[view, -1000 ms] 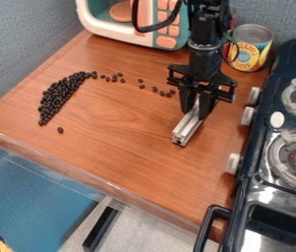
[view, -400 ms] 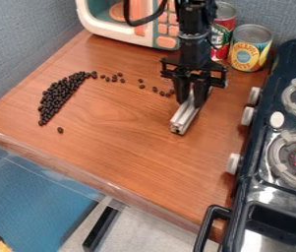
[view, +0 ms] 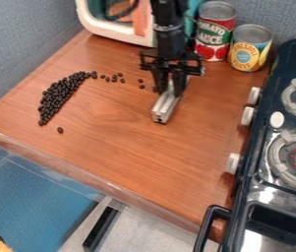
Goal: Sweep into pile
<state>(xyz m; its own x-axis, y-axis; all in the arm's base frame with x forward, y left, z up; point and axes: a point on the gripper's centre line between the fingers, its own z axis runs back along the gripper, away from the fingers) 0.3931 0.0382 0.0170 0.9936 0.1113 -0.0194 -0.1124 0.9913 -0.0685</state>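
Observation:
My gripper [view: 169, 89] hangs over the upper middle of the wooden counter, its fingers shut on a silver metal bar [view: 165, 105]. The bar's near end points down toward the front of the counter. Many dark beans [view: 59, 96] form a long curved heap at the left. From the heap's upper end a thin line of scattered beans [view: 114, 78] stretches right, toward the gripper. One lone bean [view: 60, 130] lies just below the heap. Part of the counter right behind the bar is hidden by the gripper.
A toy microwave [view: 118, 22] stands at the back. Right of it are a red can [view: 214, 31] and a yellow can [view: 249, 48]. The dark toy stove [view: 281, 147] lines the right side, knobs facing the counter. The counter's front edge [view: 91, 179] runs diagonally below.
The gripper has moved left and a little toward the back with the bar in it. The beans at the right end of the line are now mostly hidden behind it, and the red can has come into view.

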